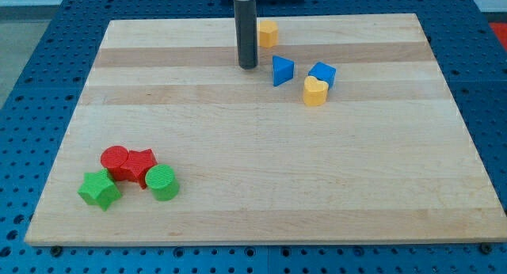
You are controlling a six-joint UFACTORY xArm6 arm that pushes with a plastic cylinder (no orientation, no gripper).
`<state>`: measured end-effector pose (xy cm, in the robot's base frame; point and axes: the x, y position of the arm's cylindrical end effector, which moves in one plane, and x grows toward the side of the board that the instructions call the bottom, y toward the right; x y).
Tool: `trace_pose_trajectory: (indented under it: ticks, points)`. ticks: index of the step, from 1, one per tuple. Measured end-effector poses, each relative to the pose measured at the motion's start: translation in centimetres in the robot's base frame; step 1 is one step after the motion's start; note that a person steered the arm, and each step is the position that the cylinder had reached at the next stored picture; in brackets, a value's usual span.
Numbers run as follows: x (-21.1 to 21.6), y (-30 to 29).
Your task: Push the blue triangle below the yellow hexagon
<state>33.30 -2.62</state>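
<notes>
Nearest on the wooden surface [261, 187] lies the blue triangle [282, 70]. Just to its left — close, apart — stands my tip [248, 66], a plain rod tool with nothing to spread or pinch. Farther back, the yellow hexagon [268, 33] sits beside the rod.

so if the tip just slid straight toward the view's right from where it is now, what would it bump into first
Most likely the blue triangle: it sits just to the view's right of my tip, at about the same depth, with bare board between them. The yellow hexagon lies further toward the view's top, probably off that line, though depth is hard to judge.
</notes>
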Motion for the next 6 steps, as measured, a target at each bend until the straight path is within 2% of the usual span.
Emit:
trace_pose_trajectory:
  ticks: [1, 2, 3, 4, 6]
  points:
    - [2.9, 0.6]
    - [4.5, 3.6]
    - [4.5, 7.2]
    - [3.9, 8.1]
    - [0.9, 7.1]
